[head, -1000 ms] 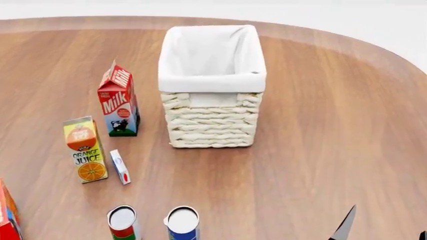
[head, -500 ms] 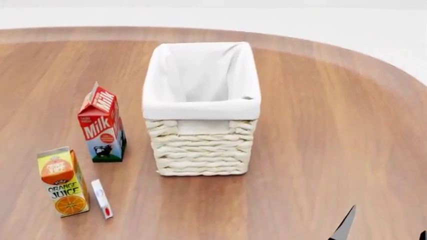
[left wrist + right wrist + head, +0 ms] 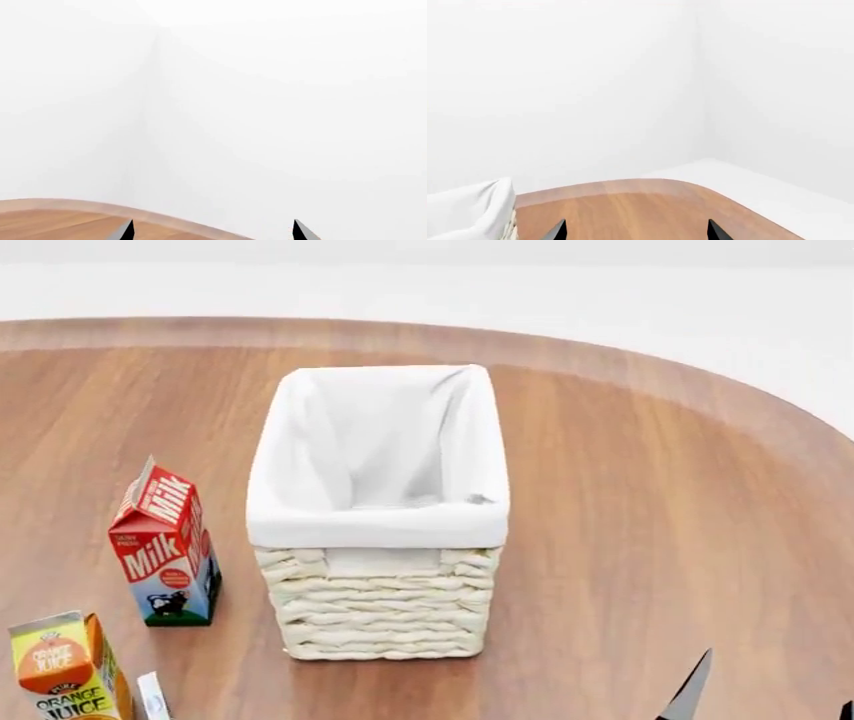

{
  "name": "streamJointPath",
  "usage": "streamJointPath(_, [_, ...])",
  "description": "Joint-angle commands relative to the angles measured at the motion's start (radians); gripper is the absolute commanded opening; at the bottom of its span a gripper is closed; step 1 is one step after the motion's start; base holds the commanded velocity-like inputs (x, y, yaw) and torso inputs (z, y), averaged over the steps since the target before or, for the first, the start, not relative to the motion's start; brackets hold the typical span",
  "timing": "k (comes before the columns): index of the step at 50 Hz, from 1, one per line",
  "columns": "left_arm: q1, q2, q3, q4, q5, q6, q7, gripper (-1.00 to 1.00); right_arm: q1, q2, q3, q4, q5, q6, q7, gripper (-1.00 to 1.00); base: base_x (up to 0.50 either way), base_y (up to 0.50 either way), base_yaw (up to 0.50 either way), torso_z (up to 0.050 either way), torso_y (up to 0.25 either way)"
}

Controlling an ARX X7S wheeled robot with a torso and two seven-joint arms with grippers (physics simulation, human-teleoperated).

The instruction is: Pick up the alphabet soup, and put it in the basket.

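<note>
The alphabet soup is out of view in all three views. The basket (image 3: pixel 380 540), cream wicker with a white cloth lining, stands mid-table in the head view, and nothing shows inside it. One corner of the basket (image 3: pixel 477 210) shows in the right wrist view. My right gripper (image 3: pixel 767 707) shows only as two dark fingertips at the bottom right of the head view, well to the right of the basket. In its own view the right gripper (image 3: pixel 636 231) is open over bare wood. My left gripper (image 3: pixel 212 232) is open too, above the table's edge, with nothing between its tips.
A red milk carton (image 3: pixel 167 545) stands left of the basket. An orange juice carton (image 3: pixel 60 665) and a small white box (image 3: pixel 151 695) sit at the bottom left corner. The round wooden table (image 3: pixel 641 490) curves away at the far right, with white floor beyond.
The head view has tilted upward: the basket and cartons have slid down the picture, and the two cans seen a second ago have dropped out of view. The right fingertips keep their place.
</note>
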Motion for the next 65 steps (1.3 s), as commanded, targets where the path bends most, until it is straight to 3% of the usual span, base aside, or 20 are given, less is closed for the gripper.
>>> streamJointPath(1, [0.002,-0.004,0.002,0.002,-0.002,0.004,-0.005,1.0,0.0,0.003,-0.004,0.001,0.001,-0.003,0.004,1.0,0.29,-0.04,0.0,0.0,0.0])
streamJointPath(24, [0.005,-0.01,0.006,0.007,-0.003,0.007,-0.016,1.0,0.007,0.006,-0.007,0.006,0.015,0.004,0.017,1.0,0.28,-0.02,0.0,0.0,0.0])
streamJointPath(46, [0.005,-0.018,0.006,0.01,-0.006,0.002,-0.028,1.0,0.003,0.017,0.003,0.008,0.046,0.006,0.023,1.0,0.0,0.0,0.0,0.0,0.0])
streamJointPath(60, [0.003,-0.022,0.007,0.005,-0.005,0.001,-0.034,1.0,0.046,0.12,-0.011,-0.016,0.028,0.073,-0.03,1.0,0.0,0.0,0.0,0.0,0.0])
streamJointPath(65, [0.005,-0.024,0.006,0.005,-0.005,0.005,-0.036,1.0,0.051,0.18,0.002,-0.035,0.137,0.11,-0.114,1.0,0.0,0.0,0.0,0.0,0.0])
